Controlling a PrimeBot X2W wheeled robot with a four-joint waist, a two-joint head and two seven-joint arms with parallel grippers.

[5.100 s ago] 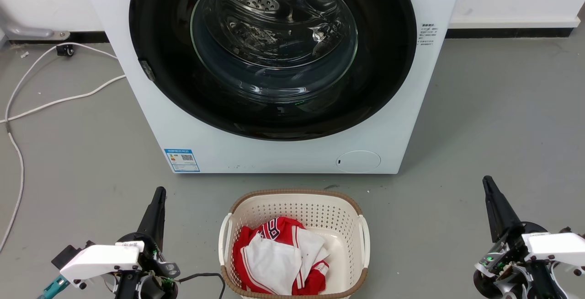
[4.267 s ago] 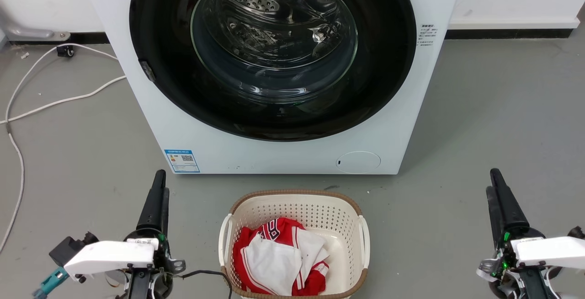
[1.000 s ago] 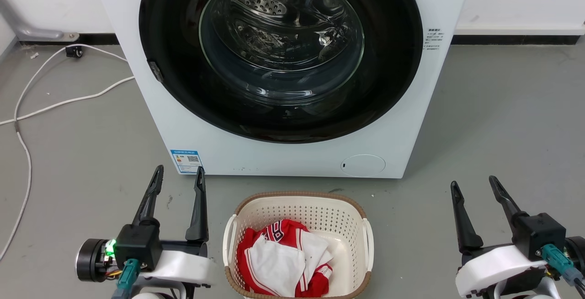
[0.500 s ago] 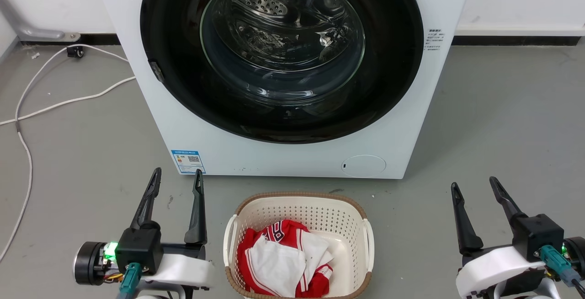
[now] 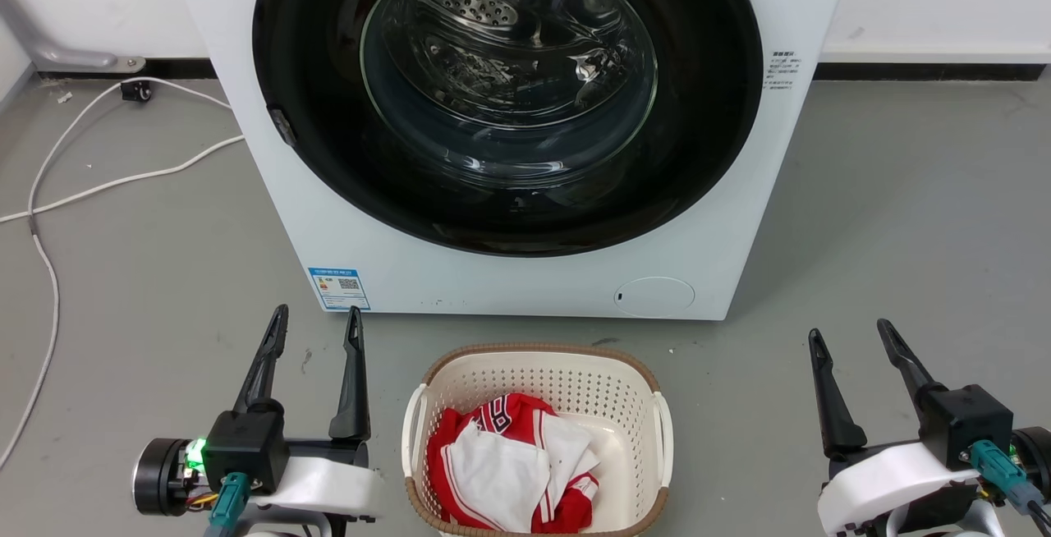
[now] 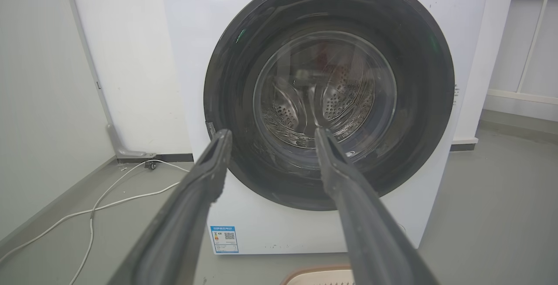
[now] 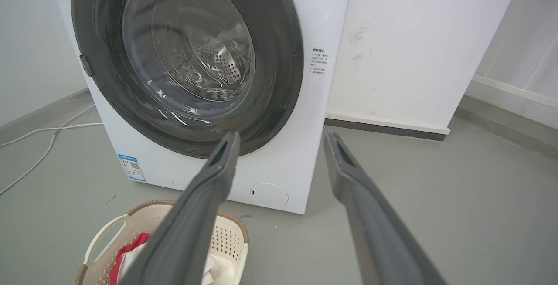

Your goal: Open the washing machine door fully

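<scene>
Against the white wall stands the white washing machine (image 5: 525, 282), and the washing machine door (image 5: 507, 85) sits shut, flat against its front, a glossy black disc nearly as wide as the cabinet with a clear glass bowl at its centre. Through the glass the perforated steel drum (image 5: 484, 11) shows. A small dark catch (image 5: 283, 126) sits on the door's left rim. Low on the machine's front are a blue label (image 5: 339, 288) on the left and a small round white flap (image 5: 654, 296) on the right. On the grey floor (image 5: 903, 217) just in front of the machine rests a cream laundry basket (image 5: 538, 354) with a brown rim, holding a crumpled red and white garment (image 5: 501, 463). The left gripper (image 5: 318, 311) hangs low to the basket's left, its 2 dark fingers spread apart and holding nothing, tips pointing toward the machine's lower left corner, but well short of it. The right gripper (image 5: 848, 328) hangs well off to the basket's right, its 2 fingers likewise spread and empty, well apart from the door. A white cable (image 5: 123, 180) trails over the floor to the machine's left.
</scene>
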